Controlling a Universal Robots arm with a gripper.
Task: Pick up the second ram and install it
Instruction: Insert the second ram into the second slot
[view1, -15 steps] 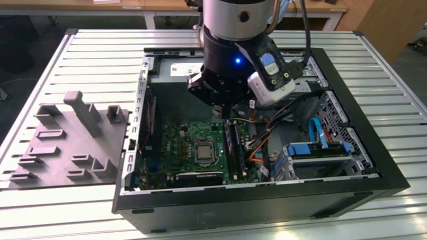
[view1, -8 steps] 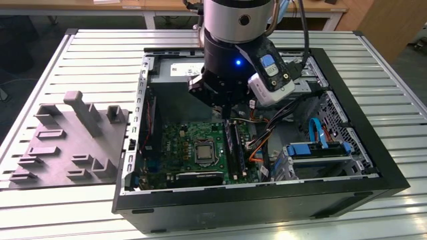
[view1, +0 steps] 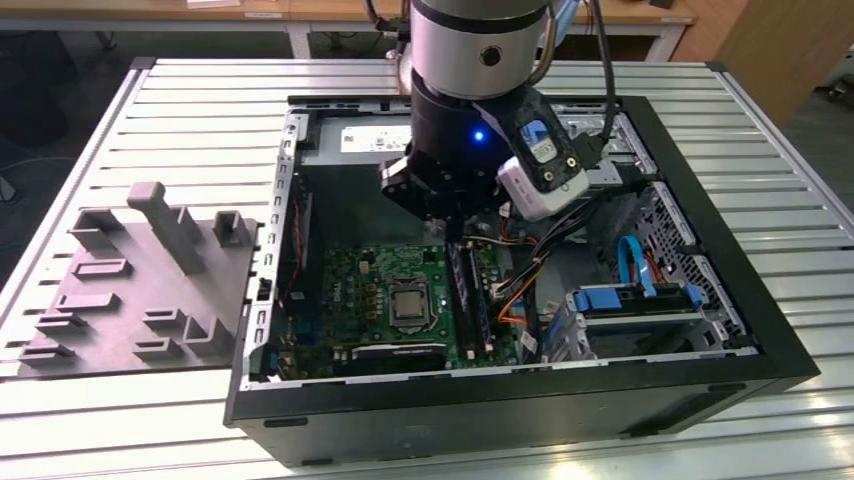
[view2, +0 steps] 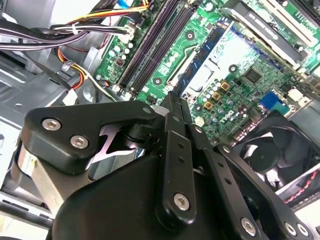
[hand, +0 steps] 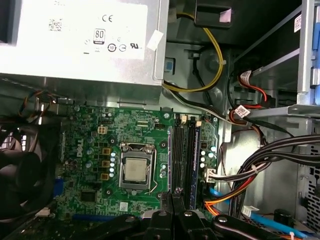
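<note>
My gripper (view1: 461, 232) hangs inside the open computer case (view1: 694, 370), just above the black memory slots (view1: 467, 290) on the green motherboard (view1: 387, 275). Its fingers (view2: 172, 107) are pressed together, and I see a ram stick between them. In the first wrist view the gripper (hand: 175, 197) sits at one end of the slots (hand: 180, 155), beside the processor socket (hand: 135, 170). A dark-blue ram stick (hand: 196, 155) stands seated in the slot farthest from the processor. I cannot tell whether it is the second ram.
Bundled cables (hand: 260, 170) run right next to the slots. The grey power supply (hand: 80, 35) fills the far end of the case, and a black fan (view2: 270, 150) sits beyond the motherboard. Blue drive brackets (view1: 627, 300) lie at the exterior view's right. A grey holder (view1: 134, 280) rests outside the case.
</note>
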